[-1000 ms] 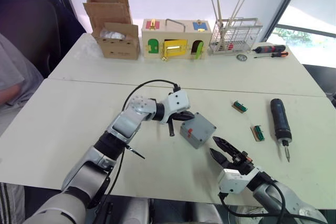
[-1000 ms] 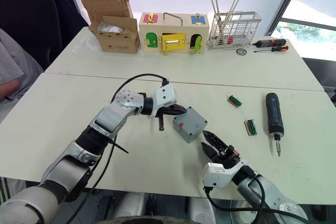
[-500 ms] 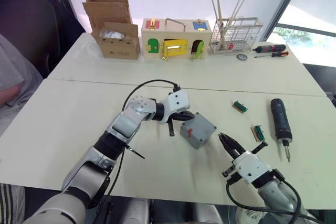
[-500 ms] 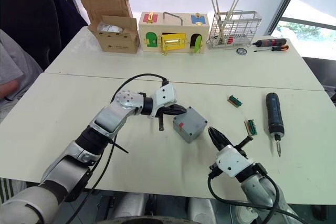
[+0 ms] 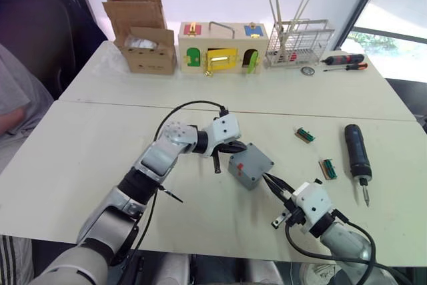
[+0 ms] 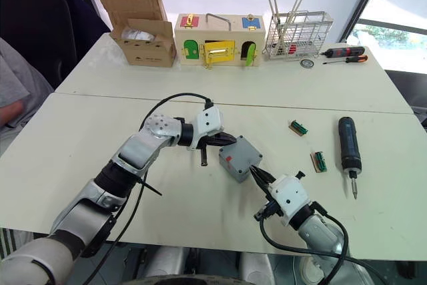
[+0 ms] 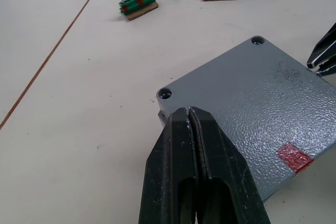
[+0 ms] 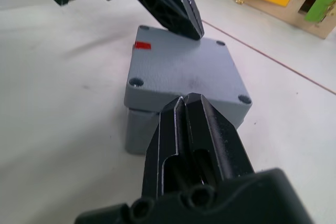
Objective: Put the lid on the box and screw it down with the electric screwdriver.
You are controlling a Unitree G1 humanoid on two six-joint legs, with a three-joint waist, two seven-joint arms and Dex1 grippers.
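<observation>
Your lid (image 8: 186,69) sits on top of the box (image 8: 140,128), near the middle of the white surface (image 5: 80,158). A red mark (image 7: 294,157) shows on the lid's top face near one edge, and screw holes show at its corners.

Your left tool (image 7: 189,114) is clenched, fingers pressed together with no gap. Its tips rest at the lid's edge beside one corner hole, on the side of the box nearer the far wall.

Your right tool (image 8: 190,100) is also clenched, holding nothing. Its tips sit just at the lid's near edge, pointing in toward the box from the opposite side. Whether they touch the lid, you cannot tell.

The electric screwdriver (image 5: 356,155) lies flat on the surface well to the right of the box, bit pointing toward the robot, untouched by either tool.

Two small green terminal blocks (image 5: 305,135) lie between the box and the electric screwdriver, both apart from it.

Along the far edge of the surface: a cardboard box (image 5: 143,31) at left, a wooden box with coloured doors (image 5: 223,48) in the middle, a wire rack (image 5: 299,45) holding sticks to its right, then two red-and-black hand screwdrivers (image 5: 343,61).

A person's sleeve (image 5: 17,98) shows at the far left.
</observation>
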